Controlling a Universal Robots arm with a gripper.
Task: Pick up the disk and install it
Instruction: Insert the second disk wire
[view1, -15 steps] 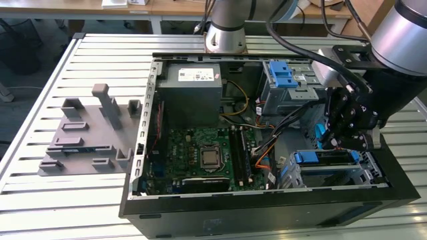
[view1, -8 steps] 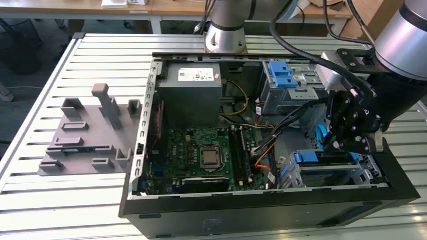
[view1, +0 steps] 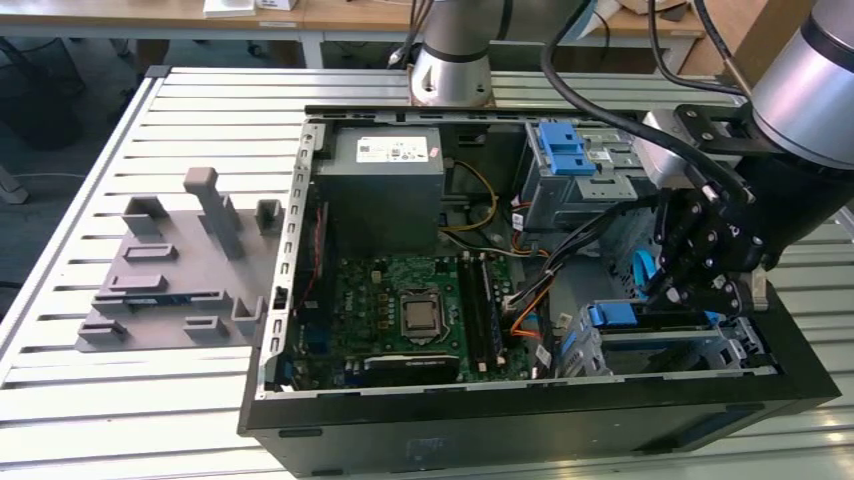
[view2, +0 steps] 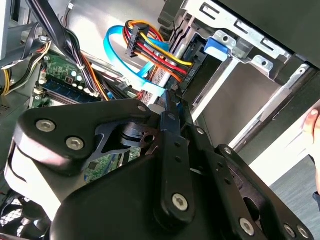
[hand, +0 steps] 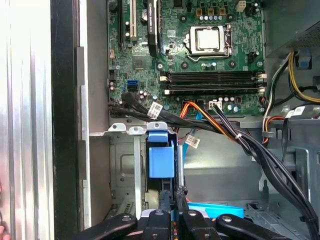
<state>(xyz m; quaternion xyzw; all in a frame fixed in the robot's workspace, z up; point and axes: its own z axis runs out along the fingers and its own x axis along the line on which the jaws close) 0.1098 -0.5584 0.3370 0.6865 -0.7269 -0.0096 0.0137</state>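
The computer case (view1: 287, 300) lay open on the slatted surface (view1: 200, 110), and everything that mattered sat at the drive bay (view1: 727, 350) in the case corner on the exterior view's right. The disk (view1: 641, 322) stood in the mouth of that bay, its blue carrier rail facing outward; in the first wrist view the disk (hand: 161, 160) showed as a blue-fronted slab between the bay's metal uprights. The hand (view1: 701, 305) hung directly over the bay. In the first wrist view the hand (hand: 172, 195) had its fingers drawn narrow, closed on something just at the blue rail. I judged this to be the seating stage: the disk looked entered in the bay, though the pictures did not show whether it had gone fully home. Doing it well would have meant pressing along the bay's own line, square on the carrier rather than on one edge, so the rails ran in both guides and did not jam crooked. The cables (hand: 240, 137) ran close beside the bay, between it and the motherboard (hand: 200, 55), and in the second wrist view they crowded the bay's mouth. A trapped lead could have stopped the disk short, so a slow, light push seemed wiser than force.
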